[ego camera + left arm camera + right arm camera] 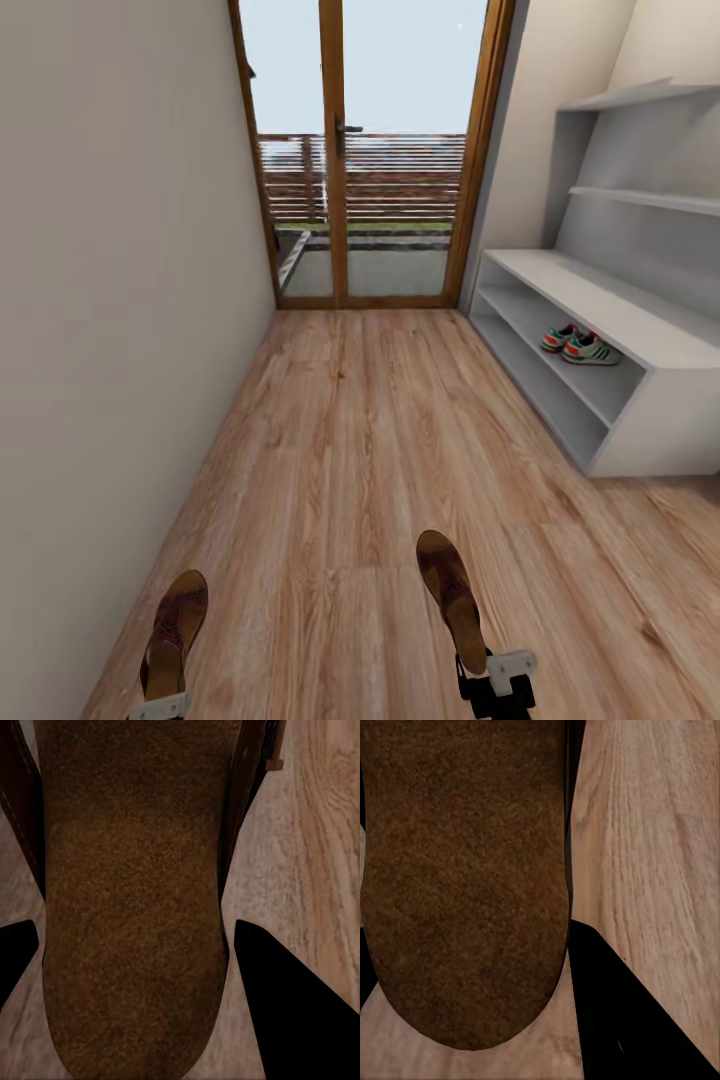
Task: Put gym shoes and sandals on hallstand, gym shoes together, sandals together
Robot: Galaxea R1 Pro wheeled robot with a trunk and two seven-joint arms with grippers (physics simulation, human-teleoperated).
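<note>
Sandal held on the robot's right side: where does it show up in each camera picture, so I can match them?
Head view: the right sandal sits low, right of centre, its heel end at the right jaws.
Right wrist view: its brown footbed shows close up beside a dark finger.
Left wrist view: the footbed here belongs to the other sandal, at the left jaws.
Shared landmark: the wood plank floor behind the sandals.

Soft, even daylight (wrist views blurry)
</note>
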